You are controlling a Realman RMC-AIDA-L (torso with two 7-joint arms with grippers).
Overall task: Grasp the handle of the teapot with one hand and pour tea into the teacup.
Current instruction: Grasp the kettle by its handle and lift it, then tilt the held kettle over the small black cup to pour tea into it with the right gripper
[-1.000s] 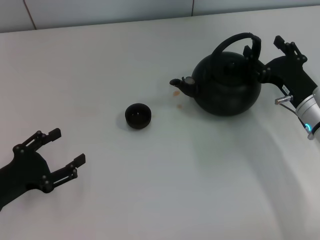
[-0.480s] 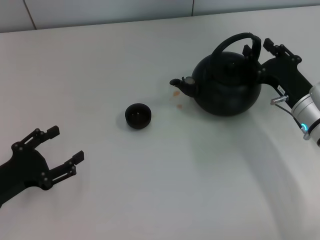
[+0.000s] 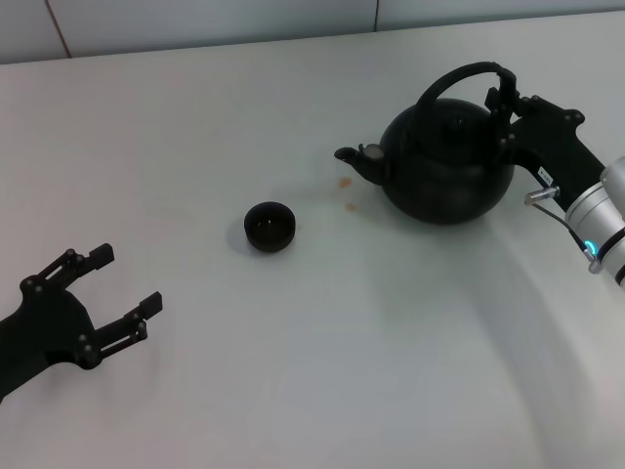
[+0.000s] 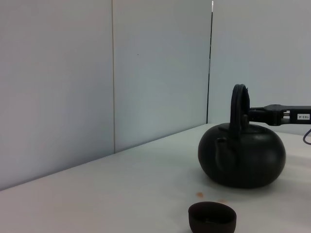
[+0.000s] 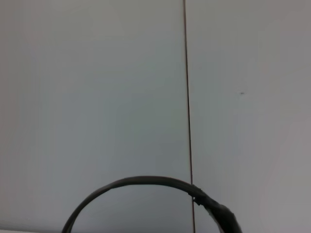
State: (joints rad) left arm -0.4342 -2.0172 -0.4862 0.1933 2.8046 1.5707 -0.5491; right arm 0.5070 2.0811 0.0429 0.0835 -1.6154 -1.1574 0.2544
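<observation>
We saw a pale table (image 3: 293, 391) backed by a grey panelled wall (image 4: 97, 73), bare between the things on it apart from two small brown specks (image 3: 348, 194) just in front of the spout. The teapot (image 3: 447, 168) stood upright toward the far right edge, spout pointing left, its arched handle (image 3: 459, 76) standing over the lid. The teacup (image 3: 269, 227) sat near the table's middle, well apart from the teapot and left of the spout. Our right gripper (image 3: 505, 106) reached in level from the right edge, its fingers narrowed around the thicker right side of the handle, though we could not tell whether they pressed it. Our left gripper (image 3: 122, 291) rested spread wide near the front left corner, holding nothing.
</observation>
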